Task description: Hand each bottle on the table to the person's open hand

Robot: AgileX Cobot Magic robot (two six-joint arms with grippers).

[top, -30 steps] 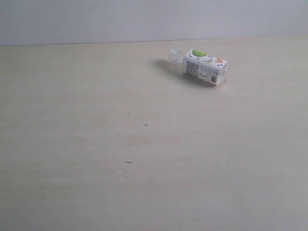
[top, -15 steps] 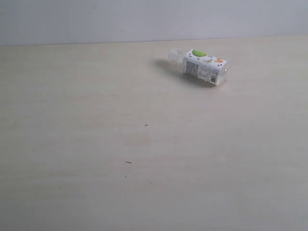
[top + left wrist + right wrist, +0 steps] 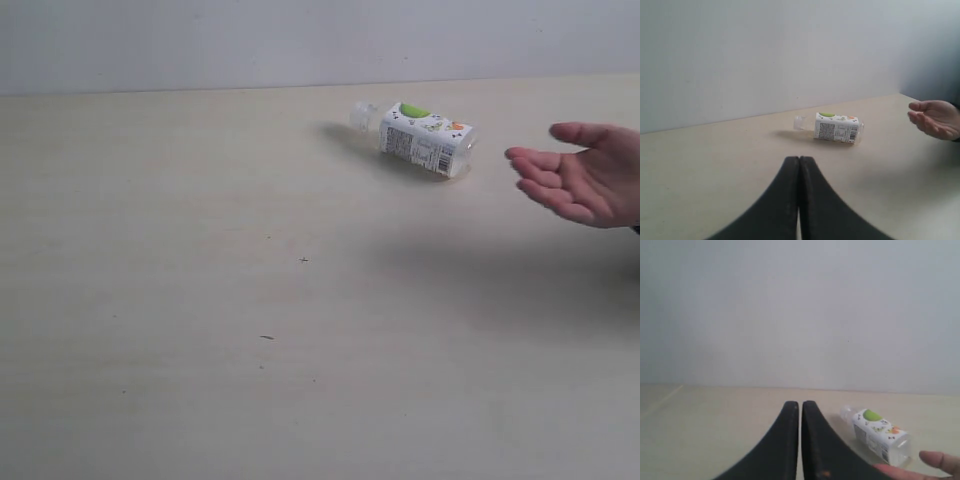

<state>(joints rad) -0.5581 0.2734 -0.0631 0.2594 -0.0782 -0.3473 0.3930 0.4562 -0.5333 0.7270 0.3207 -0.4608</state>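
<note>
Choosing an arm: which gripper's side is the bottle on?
The right gripper: the bottle lies right of centre, near the open hand; the left gripper works opposite.

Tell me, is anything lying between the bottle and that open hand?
Nothing. In the exterior view only bare table shows between the bottle and the hand.

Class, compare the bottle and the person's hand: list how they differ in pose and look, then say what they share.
The bottle lies on its side on the table; the hand is held above the table, palm up. The bottle is clear plastic with a white and green label; the hand is bare skin. The bottle shows whole; the hand is cut off at the picture's edge. Both are on the right of the exterior view, near each other but not touching.
</note>
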